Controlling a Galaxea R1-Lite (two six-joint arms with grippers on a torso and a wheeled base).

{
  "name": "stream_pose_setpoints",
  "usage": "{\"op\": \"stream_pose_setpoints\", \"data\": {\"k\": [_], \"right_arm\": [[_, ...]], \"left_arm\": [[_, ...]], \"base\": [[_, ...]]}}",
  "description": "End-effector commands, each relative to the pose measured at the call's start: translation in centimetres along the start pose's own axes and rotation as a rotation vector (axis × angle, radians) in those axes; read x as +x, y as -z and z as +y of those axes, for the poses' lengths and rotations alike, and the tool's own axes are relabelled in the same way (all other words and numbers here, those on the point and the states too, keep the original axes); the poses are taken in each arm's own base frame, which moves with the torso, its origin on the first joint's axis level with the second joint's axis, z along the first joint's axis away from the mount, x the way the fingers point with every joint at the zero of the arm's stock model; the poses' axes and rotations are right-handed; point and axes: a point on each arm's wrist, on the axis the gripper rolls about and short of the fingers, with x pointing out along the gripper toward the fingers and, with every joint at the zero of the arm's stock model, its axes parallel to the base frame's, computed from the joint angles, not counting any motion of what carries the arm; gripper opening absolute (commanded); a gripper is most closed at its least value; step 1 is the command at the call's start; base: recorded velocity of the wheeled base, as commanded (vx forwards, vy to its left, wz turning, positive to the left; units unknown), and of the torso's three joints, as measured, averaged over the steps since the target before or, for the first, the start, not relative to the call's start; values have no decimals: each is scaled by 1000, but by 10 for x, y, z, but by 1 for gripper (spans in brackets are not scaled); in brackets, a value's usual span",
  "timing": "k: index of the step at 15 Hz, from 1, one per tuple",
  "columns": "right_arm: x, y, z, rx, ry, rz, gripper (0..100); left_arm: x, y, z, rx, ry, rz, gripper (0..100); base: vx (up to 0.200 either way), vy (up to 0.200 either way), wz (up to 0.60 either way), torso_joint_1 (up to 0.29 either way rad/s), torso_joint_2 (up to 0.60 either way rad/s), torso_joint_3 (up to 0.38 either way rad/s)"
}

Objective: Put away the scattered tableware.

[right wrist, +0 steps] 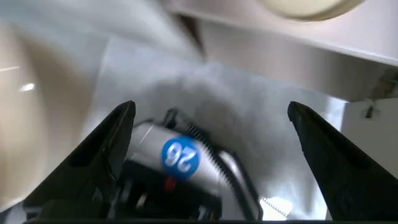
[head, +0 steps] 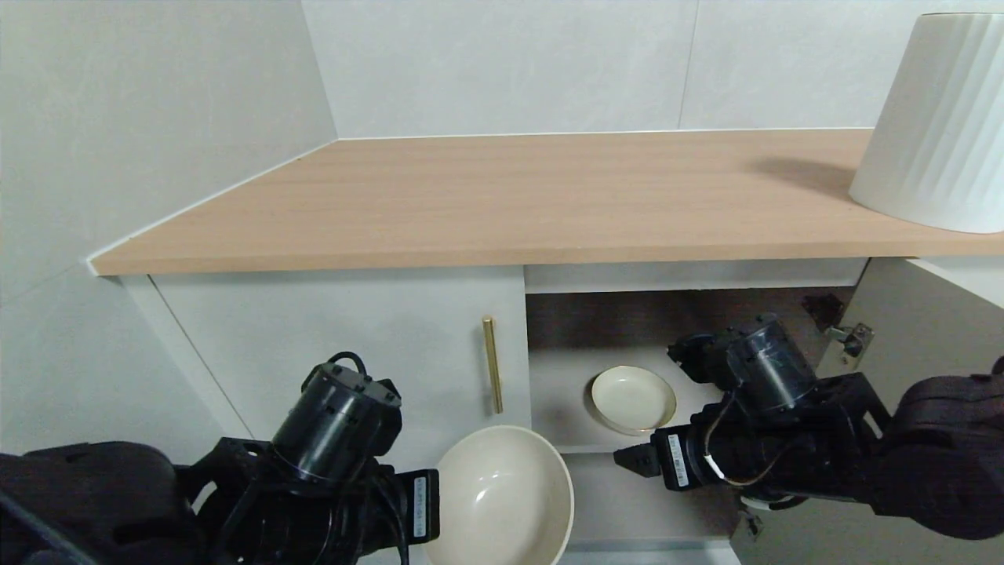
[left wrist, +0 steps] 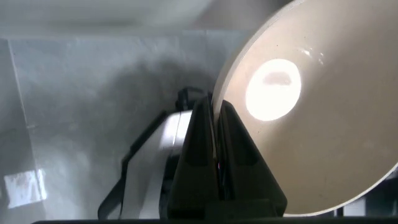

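Before the open white cabinet (head: pixel 690 276), the left end effector (left wrist: pixel 214 111) is clenched on the rim of a large cream ceramic bowl (head: pixel 502 494); the right end effector (right wrist: pixel 211 112) hangs released. Stowing seems underway: next, pass the bowl to the right end effector, then lift it onto the shelf (head: pixel 558 384), beside the small gold-rimmed cream dish (head: pixel 633 399) near its front edge.

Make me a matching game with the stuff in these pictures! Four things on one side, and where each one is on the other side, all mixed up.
Things:
1. big bowl
2. small dish
3. white shade
4. gold handle

Places:
A. on the closed cupboard door
B. on the wooden countertop
C. clamped by the left pincer
D. on the shelf inside the open cupboard

Right pairs: 1-C, 2-D, 3-B, 4-A.
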Motion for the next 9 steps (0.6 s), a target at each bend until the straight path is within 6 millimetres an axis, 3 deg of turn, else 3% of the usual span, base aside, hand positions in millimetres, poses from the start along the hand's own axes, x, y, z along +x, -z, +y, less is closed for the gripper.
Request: {"op": "stream_pose_setpoints", "data": {"k": [1, 2, 4, 9], "right_arm": [[-40, -3, 15, -32, -80, -59, 100], [-49, 3, 25, -63, -111, -46, 100], [-47, 11, 34, -94, -132, -19, 100], [-16, 27, 42, -125, -104, 79, 100]], "left_arm": [[6, 9, -5, 27, -2, 36, 0], [12, 14, -8, 46, -9, 64, 0], [20, 22, -15, 79, -10, 94, 0], [19, 25, -21, 99, 4, 98, 0]], "base": [[0, 0, 0, 0, 0, 0], [0, 0, 0, 0, 0, 0], [0, 0, 0, 0, 0, 0], [0, 0, 0, 0, 0, 0]]}}
